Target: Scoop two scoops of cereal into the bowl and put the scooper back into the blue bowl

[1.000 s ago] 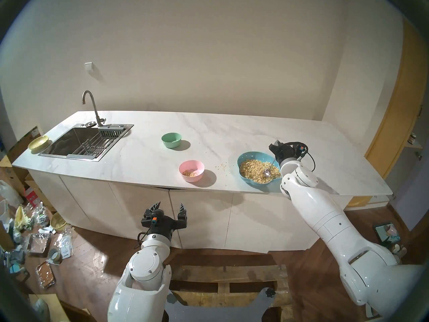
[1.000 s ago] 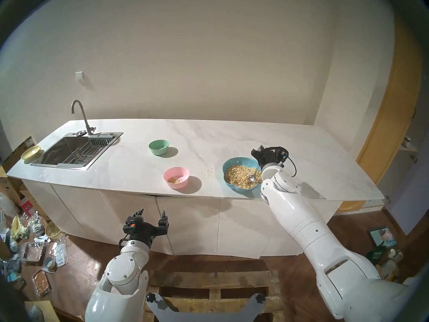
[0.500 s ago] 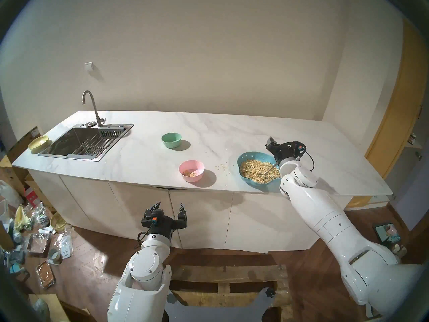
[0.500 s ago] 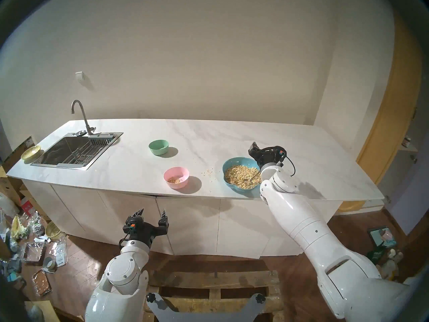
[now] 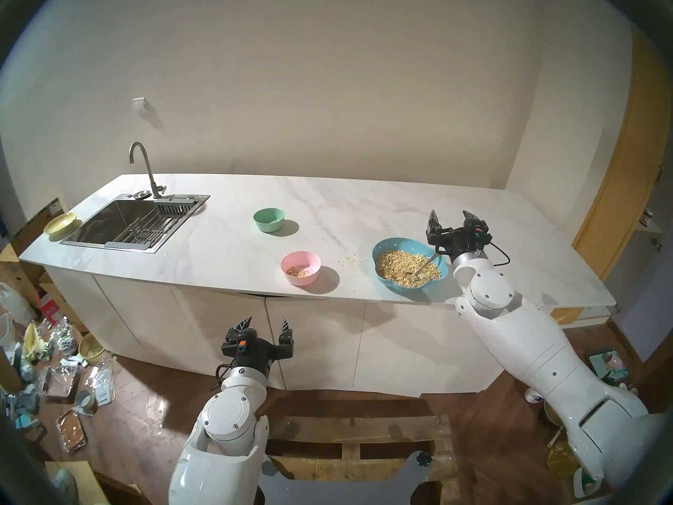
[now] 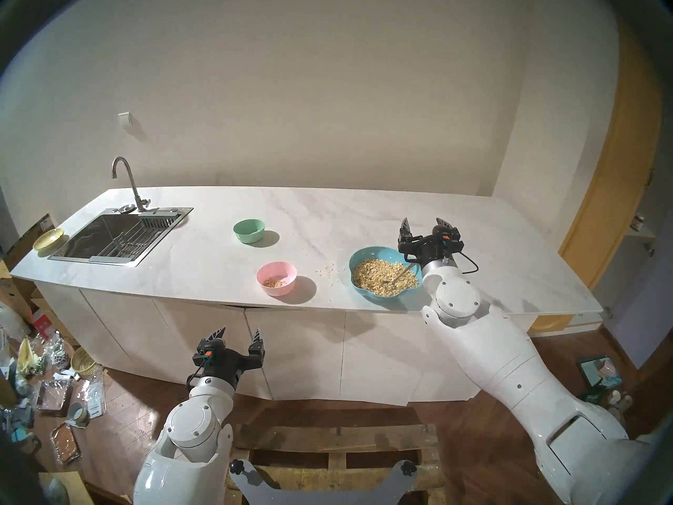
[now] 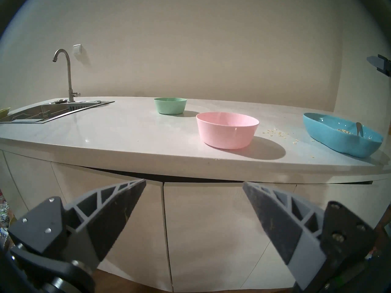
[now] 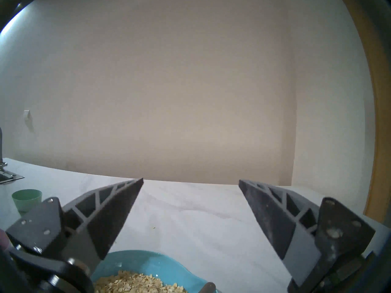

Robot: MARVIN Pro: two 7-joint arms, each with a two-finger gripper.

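Spoon [image 5: 423,268] rests in the blue bowl [image 5: 386,247] of cereal [image 5: 397,265]; right gripper [image 5: 451,216] above, jaws spread and empty; left gripper [image 5: 266,324] likewise wide and empty.

A white marbled counter [image 5: 327,201] carries a sink [image 5: 124,223] at its left end, a yellow dish [image 5: 62,224] at the left edge, a green bowl [image 5: 268,219] mid-surface, a pink bowl [image 5: 300,267] and blue bowl [image 5: 386,245] near the front edge, spilled flakes [image 5: 347,261] between them.

- Bare counter [image 5: 364,201] behind the bowls gives open passage.
- Between pink bowl [image 5: 300,267] and blue bowl [image 5: 382,246], only scattered flakes [image 5: 347,261].
- Green bowl [image 5: 268,219] stands apart, mid-counter.
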